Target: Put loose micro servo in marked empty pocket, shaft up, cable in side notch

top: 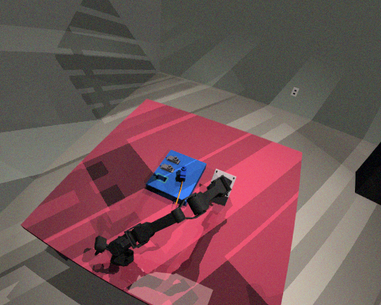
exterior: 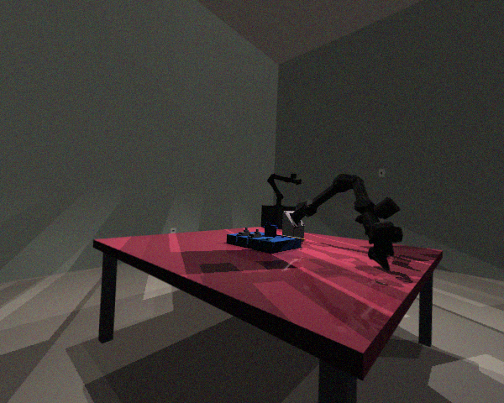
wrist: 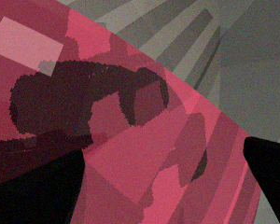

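Blue micro servo (top: pixel 181 173) upright on deck (top: pixel 193 170) (orange cable trailing), teal-marked pocket (top: pixel 162 178) vacant.
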You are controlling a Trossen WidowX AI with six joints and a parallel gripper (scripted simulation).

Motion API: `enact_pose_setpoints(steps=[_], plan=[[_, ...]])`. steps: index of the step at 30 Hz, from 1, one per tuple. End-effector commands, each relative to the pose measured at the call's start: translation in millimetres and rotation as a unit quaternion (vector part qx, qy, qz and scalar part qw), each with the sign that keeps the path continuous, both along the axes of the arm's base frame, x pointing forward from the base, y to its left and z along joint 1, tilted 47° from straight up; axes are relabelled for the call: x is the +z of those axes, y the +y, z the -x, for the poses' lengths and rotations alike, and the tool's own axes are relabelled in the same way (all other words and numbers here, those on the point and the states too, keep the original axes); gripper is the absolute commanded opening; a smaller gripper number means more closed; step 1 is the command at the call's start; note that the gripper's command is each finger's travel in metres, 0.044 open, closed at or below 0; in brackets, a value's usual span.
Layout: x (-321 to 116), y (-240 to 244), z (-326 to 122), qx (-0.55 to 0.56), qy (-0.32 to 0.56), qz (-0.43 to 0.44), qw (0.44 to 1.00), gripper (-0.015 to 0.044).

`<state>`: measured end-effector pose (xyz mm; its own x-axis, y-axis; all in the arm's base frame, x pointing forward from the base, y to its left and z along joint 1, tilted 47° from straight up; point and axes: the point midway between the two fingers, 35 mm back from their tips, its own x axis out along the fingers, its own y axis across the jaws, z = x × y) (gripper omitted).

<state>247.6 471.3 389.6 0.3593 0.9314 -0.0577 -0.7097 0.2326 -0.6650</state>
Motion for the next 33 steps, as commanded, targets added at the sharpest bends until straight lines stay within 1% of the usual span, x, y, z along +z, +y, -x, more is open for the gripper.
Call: enact_pose_setpoints(steps=[1,6,11,19,23,26,29,33], plan=[[-27.2,-13.9,-23.7,-0.016,-0.006,0.046,0.999,0.044],[-72.8,-43.7,-61.6,-0.034,-0.02,0.129,0.991,0.044],[-121.4,-86.1,-96.4,-0.045,-0.022,0.215,0.975,0.044],[-205.4,-177.8,-132.4,-0.03,0.003,0.348,0.937,0.044],[-248.4,-236.5,-136.1,-0.005,0.032,0.404,0.914,0.044],[-277.5,-281.1,-129.6,0.021,0.059,0.434,0.899,0.044],[-299.6,-318.3,-115.6,0.043,0.103,0.441,0.891,0.044],[-321.0,-359.9,-94.0,0.075,0.135,0.443,0.883,0.044]])
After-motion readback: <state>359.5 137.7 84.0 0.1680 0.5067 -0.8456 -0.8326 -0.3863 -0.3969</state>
